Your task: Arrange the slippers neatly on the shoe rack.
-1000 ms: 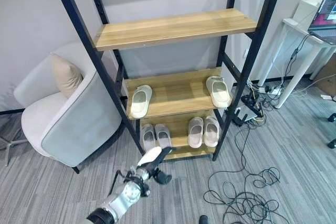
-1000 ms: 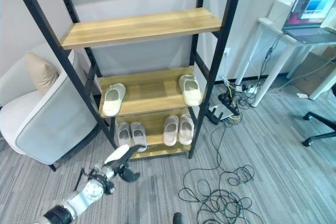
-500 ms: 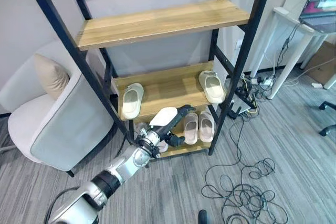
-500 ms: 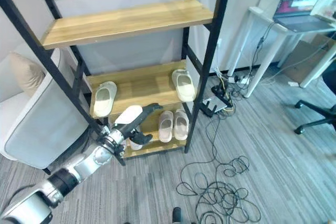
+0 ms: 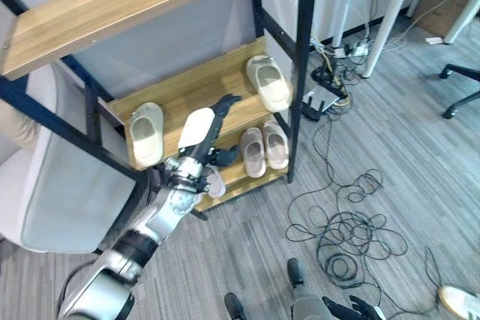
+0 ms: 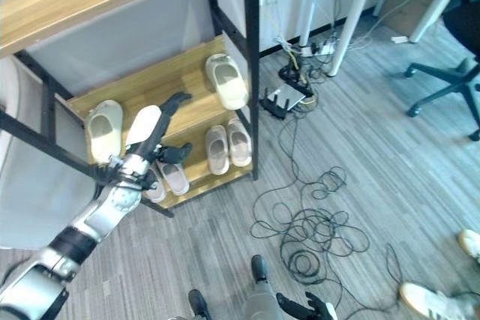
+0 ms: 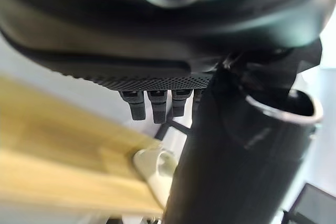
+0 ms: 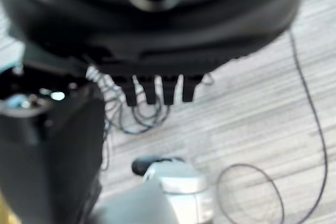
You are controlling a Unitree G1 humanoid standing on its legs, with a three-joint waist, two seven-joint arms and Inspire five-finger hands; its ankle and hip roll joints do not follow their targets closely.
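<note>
Our left hand (image 5: 212,127) is blocking part of the small grey slipper pair (image 5: 214,182) on the shoe rack's (image 5: 303,50) bottom shelf. Our right hand (image 6: 307,309) is getting cut off at the bottom edge. An armchair (image 5: 52,200) is running off the left edge.

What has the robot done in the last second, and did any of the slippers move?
The left hand rose from near the floor to the middle shelf, fingers straight, holding nothing. The camera shifted too. The two slippers on the middle shelf and the pairs on the bottom shelf lie as before. The right hand hangs low, open.
</note>
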